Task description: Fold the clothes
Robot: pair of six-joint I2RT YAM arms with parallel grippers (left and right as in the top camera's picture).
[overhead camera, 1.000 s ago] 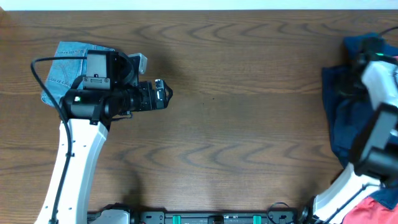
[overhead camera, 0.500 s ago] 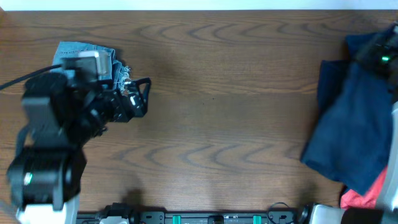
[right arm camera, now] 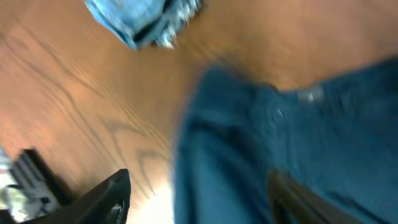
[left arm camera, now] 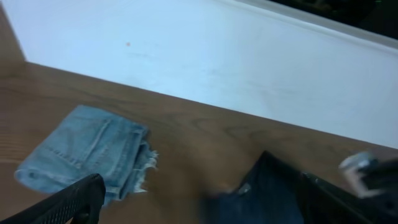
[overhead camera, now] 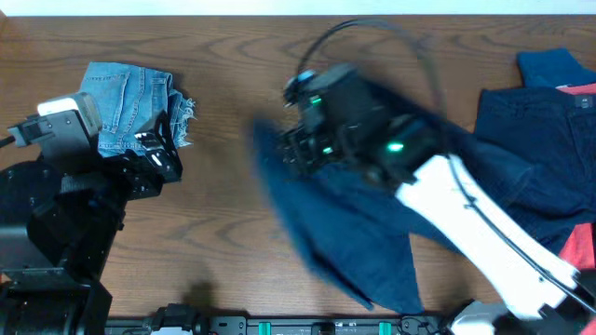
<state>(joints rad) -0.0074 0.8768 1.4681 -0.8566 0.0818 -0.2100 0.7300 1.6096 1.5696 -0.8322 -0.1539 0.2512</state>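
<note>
My right claw [right arm camera: 199,180] hangs over the middle of the table [overhead camera: 233,56] with its two fingers spread well apart; the dark-navy shorts [overhead camera: 354,233] lie under it and between them, waistband and a button showing in the right wrist view; that view is blurred, and I cannot tell whether the cloth touches either finger; from overhead the shorts are a loose, rumpled sheet running from under the claw towards the near edge of the table, not folded; my left claw [left arm camera: 202,186] is released, both fingers wide and nothing between them, hovering at the left side of the table near the frayed denim shorts [overhead camera: 126,107]; those lie folded flat at the far left, fringe turned towards the centre, apart from the navy piece; at the far right the other clothes [overhead camera: 531,158] lie in a heap, dark navy on top, a blue piece [overhead camera: 554,65] at the back and a coral-red one [overhead camera: 582,251] at the near right corner; my right arm [overhead camera: 484,233] crosses between that heap and the shorts.
</note>
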